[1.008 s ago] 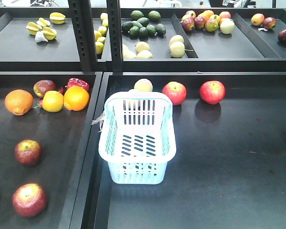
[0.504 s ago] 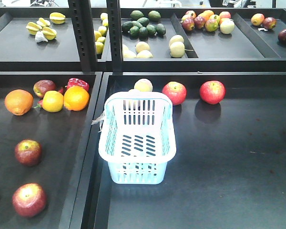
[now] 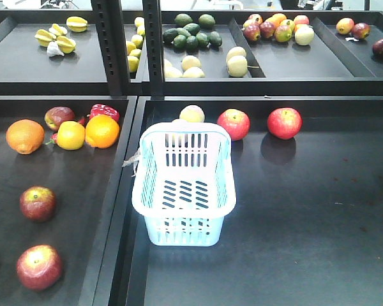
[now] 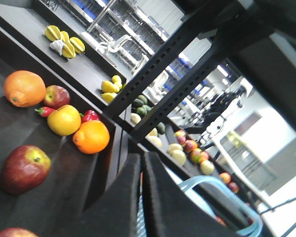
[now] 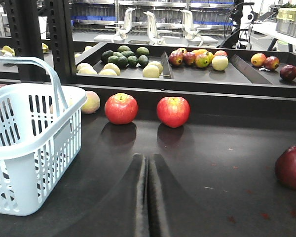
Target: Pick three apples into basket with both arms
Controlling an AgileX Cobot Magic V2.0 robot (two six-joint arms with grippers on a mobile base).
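Pale blue plastic basket [image 3: 139, 191] stands upright at the back left of the right-hand surface [image 3: 306, 229], with nothing in it.

Front view: a pale yellow fruit [image 3: 192, 113] sits just behind the basket's far rim. To its right, along the back wall, are a first red apple [image 3: 233, 123] and a second red apple [image 3: 284, 122], apart from each other. On the left-hand surface [image 3: 83, 197] lie a front dark apple [image 3: 39, 266] and a middle dark apple [image 3: 37, 203] (both yellowish near the stem), well apart from the basket. Further back, an orange [image 3: 102, 131] touches a yellow fruit [image 3: 71, 135].

Left wrist view: left gripper [image 4: 141, 160], jaws clenched together, nothing between them. The middle dark apple lies to its left on the left-hand surface, with the orange and yellow fruit beyond it. The basket's rim and handle show at lower right.

Right wrist view: right gripper [image 5: 148, 160], jaws clenched, empty, low over the right-hand surface. The basket is to its left and both red apples are ahead by the back wall. A darker apple [image 5: 292, 167] sits at the right edge, partly cut off.
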